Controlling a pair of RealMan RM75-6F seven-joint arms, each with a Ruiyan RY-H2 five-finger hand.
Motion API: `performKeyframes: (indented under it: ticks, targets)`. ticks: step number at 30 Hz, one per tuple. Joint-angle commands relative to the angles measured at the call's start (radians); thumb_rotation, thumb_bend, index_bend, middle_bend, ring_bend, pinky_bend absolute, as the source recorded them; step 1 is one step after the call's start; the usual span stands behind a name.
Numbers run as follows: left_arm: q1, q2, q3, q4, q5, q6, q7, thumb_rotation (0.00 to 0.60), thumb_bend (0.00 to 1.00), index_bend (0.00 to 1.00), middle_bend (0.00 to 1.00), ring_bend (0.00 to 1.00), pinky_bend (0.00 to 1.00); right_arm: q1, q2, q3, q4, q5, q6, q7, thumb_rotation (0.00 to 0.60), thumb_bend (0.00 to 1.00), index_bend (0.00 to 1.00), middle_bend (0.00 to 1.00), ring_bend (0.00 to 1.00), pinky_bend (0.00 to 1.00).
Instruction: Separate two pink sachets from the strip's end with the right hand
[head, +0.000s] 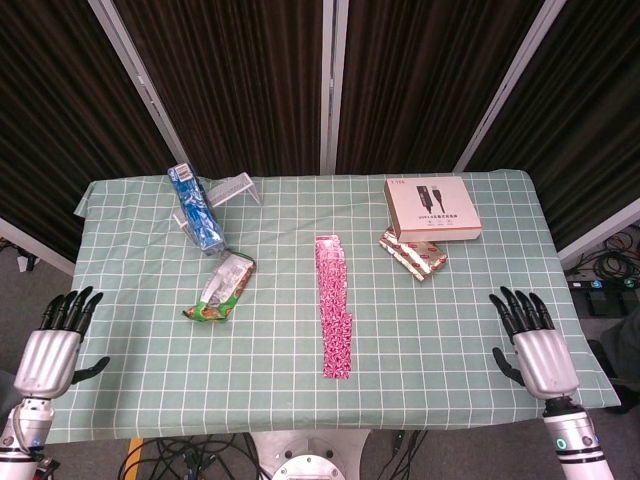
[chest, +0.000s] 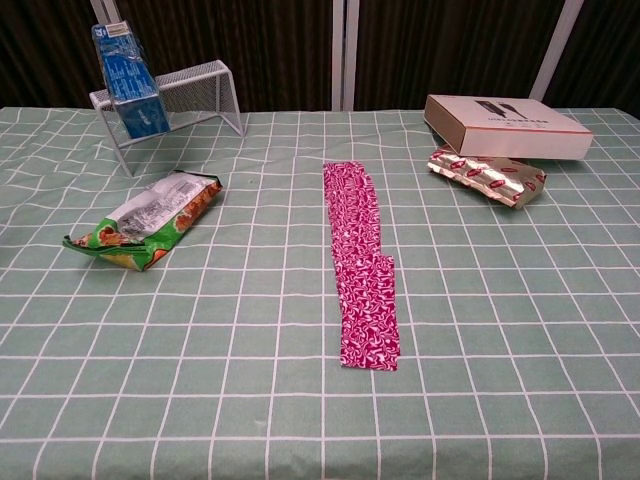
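A long strip of pink sachets (head: 333, 305) lies flat down the middle of the green checked table (head: 450, 320), one end toward me; the chest view shows the same strip of pink sachets (chest: 360, 262) with its middle around the table's centre. My right hand (head: 532, 345) hovers over the table's front right corner, fingers spread and empty, well right of the strip. Off the front left corner my left hand (head: 52, 343) is held up, fingers apart and empty. Neither hand appears in the chest view.
A green snack bag (head: 222, 287) lies left of the strip. A blue carton (head: 195, 208) leans on a white wire rack (head: 232, 188) at back left. At back right sit a white box (head: 432, 208) and a red-and-silver packet (head: 412, 254).
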Motion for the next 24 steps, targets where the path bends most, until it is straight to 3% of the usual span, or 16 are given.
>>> performKeyframes:
  ticks: [1,2,4,8,9,12,15,24]
  targets:
    - [0.002,0.002,0.002,-0.001,-0.001,0.0,-0.001,0.6,0.14,0.02,0.0,0.0,0.07,0.016,-0.011,-0.025,-0.027,-0.036,-0.031,-0.053,0.6,0.7,0.0,0.02,0.0,0.0]
    - [0.003,0.003,0.002,-0.001,-0.001,0.001,-0.002,0.6,0.14,0.02,0.0,0.0,0.07,0.019,-0.02,-0.03,-0.026,-0.048,-0.034,-0.063,0.6,0.79,0.0,0.05,0.01,0.01]
    - [0.006,0.004,0.003,0.001,-0.002,0.003,-0.007,0.6,0.14,0.02,0.0,0.0,0.07,0.025,-0.046,-0.036,-0.016,-0.079,-0.031,-0.082,0.6,0.91,0.0,0.18,0.12,0.15]
    - [0.01,0.006,0.005,0.006,-0.003,0.005,-0.018,0.6,0.14,0.02,0.0,0.0,0.07,0.035,-0.102,-0.042,0.012,-0.129,-0.025,-0.104,0.6,0.97,0.0,0.48,0.39,0.45]
    - [0.01,0.007,0.005,0.007,-0.004,0.005,-0.019,0.6,0.14,0.02,0.0,0.0,0.07,0.04,-0.115,-0.045,0.02,-0.14,-0.028,-0.113,0.6,0.99,0.0,0.63,0.53,0.55]
    - [0.013,0.009,0.004,0.009,-0.006,0.007,-0.027,0.6,0.14,0.02,0.0,0.0,0.07,0.056,-0.149,-0.067,0.029,-0.155,-0.075,-0.148,0.6,1.0,0.06,0.85,0.73,0.69]
    - [0.017,0.01,0.004,0.012,-0.007,0.011,-0.032,0.6,0.14,0.02,0.0,0.0,0.07,0.071,-0.169,-0.082,0.021,-0.159,-0.121,-0.182,0.6,1.0,0.1,0.87,0.76,0.72]
    - [0.034,0.02,0.007,0.031,-0.019,0.02,-0.062,0.6,0.14,0.02,0.0,0.0,0.07,0.106,-0.243,-0.125,-0.044,-0.105,-0.278,-0.306,0.6,1.0,0.11,0.87,0.77,0.72]
